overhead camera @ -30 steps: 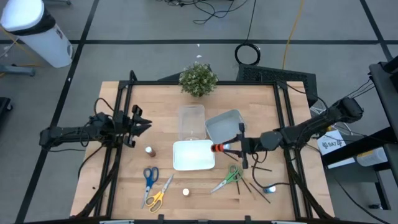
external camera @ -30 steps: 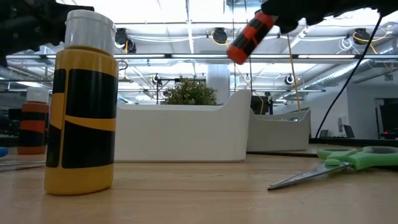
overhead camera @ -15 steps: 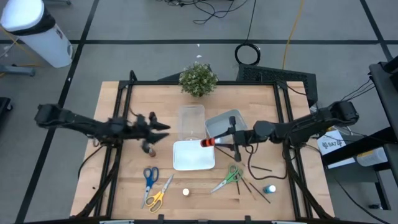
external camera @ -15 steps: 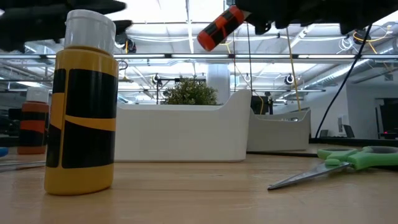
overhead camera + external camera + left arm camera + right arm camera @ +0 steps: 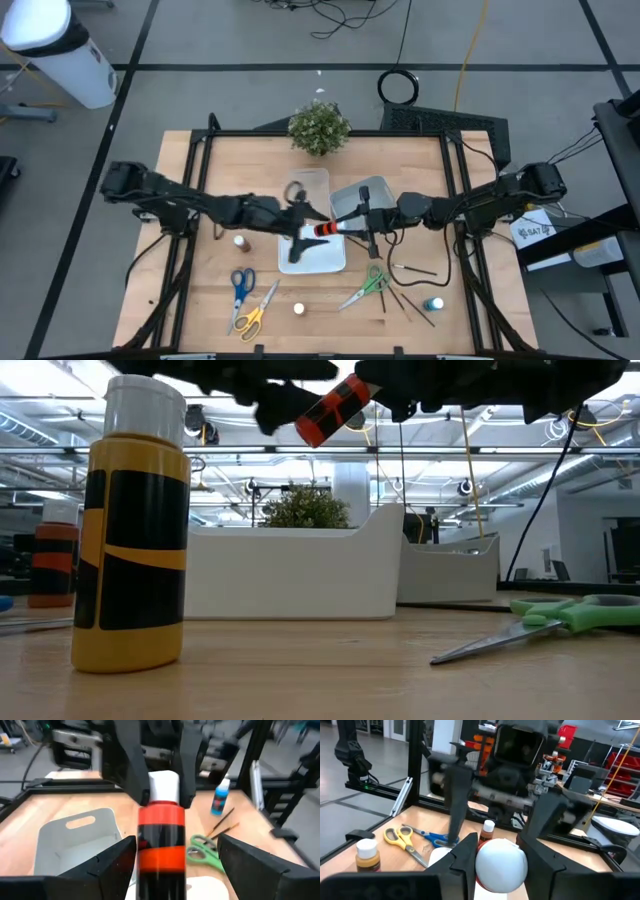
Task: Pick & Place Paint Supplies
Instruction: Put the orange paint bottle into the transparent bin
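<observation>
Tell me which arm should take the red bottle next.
Left. Its gripper has its jaws open either side of the red bottle, which the right gripper holds by the cap above the white tray.

- High view: straight down on the whole tabletop (image 5: 420, 160), far off.
- Low view: at tabletop height, level, very near a yellow bottle (image 5: 130, 525) at left.
- The 2 wrist views face each other, both close on the red bottle (image 5: 161, 847), which every view shares.
</observation>
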{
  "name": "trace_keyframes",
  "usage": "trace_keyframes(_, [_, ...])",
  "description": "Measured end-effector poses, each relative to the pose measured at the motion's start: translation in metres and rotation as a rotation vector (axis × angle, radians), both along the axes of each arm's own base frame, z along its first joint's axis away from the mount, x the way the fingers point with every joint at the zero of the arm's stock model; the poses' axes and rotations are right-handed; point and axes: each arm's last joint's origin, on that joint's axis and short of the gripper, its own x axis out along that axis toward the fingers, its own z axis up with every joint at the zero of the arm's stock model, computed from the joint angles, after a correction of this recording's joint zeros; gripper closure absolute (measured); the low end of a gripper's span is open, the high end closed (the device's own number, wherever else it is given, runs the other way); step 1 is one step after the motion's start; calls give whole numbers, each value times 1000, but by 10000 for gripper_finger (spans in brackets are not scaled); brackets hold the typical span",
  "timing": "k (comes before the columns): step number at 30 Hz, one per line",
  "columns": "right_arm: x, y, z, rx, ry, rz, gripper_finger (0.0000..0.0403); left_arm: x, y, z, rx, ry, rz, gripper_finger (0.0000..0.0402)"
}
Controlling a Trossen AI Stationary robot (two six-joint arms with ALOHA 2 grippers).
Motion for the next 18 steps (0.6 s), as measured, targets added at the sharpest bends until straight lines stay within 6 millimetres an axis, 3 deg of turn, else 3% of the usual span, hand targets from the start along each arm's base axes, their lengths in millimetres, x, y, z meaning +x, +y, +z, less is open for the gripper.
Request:
trace_keyframes(5, [0,2,0,4,8,7,294,28,-3,-4,55,94,7,107])
trace_keyframes(11, [-1,9,0,-20,-3,32,292,43,-2,-9,96,194,51,110])
trace_keyframes(14, [-2,10,2,-20,-9,34,286,45,-1,-5,91,218,56,138])
trace_keyframes(18, [-2,10,2,-22,-5,30,291,46,-3,0,66,225,56,209])
